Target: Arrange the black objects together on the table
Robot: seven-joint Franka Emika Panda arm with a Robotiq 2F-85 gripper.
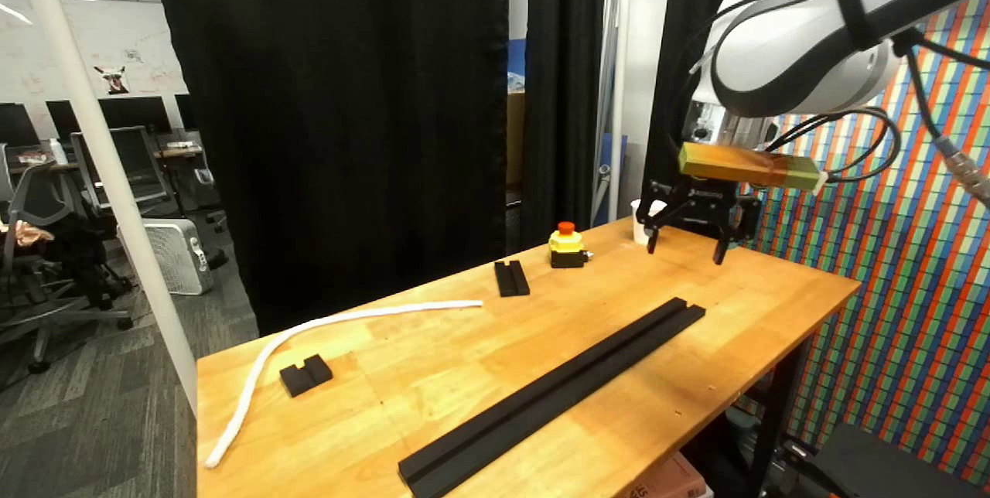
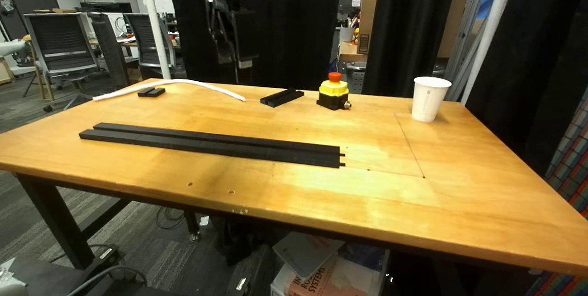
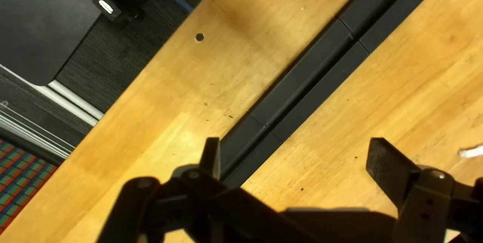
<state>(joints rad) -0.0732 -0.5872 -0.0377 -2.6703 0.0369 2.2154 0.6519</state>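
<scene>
Honey-coloured rectangular wooden counter [image 2: 390, 204], matte-black pieces in 3 spots. Main item: long narrow matte-black strip [image 2: 211, 144] with a lengthwise groove, lying flat, nearer the long edge away from the black fabric curtain [image 1: 325, 96] and roughly along it. Wrist view shows 2 cross seams, so at least 3 slabs end to end (seams too faint to count in the exterior views). 2 tiny black pegs [image 2: 342, 164] stick out of the end towards the white paper cup [image 2: 429, 100]. Cup stands upright near a curtain-side corner.

Matte-black rectangular grooved slab [image 1: 511, 278] lies near the curtain-side long edge, angled to the strip and well apart from it, near the yellow-and-black button box [image 1: 567, 247] with a red round top. Short matte-black grooved block [image 1: 305, 375] sits toward the other curtain-side corner, inside the bend of a white rope-like cord [image 1: 371, 313], apart from it.

Black 2-finger pincer [image 1: 685, 248] hangs above the counter on the white-and-black robot arm [image 1: 789, 73], tips pointing down, spread wide, gripping nothing. In the wrist view 1 of its fingers [image 3: 209, 156] hides part of the strip; the gap to the opposite finger is wide, wood and a bit of strip showing through.
</scene>
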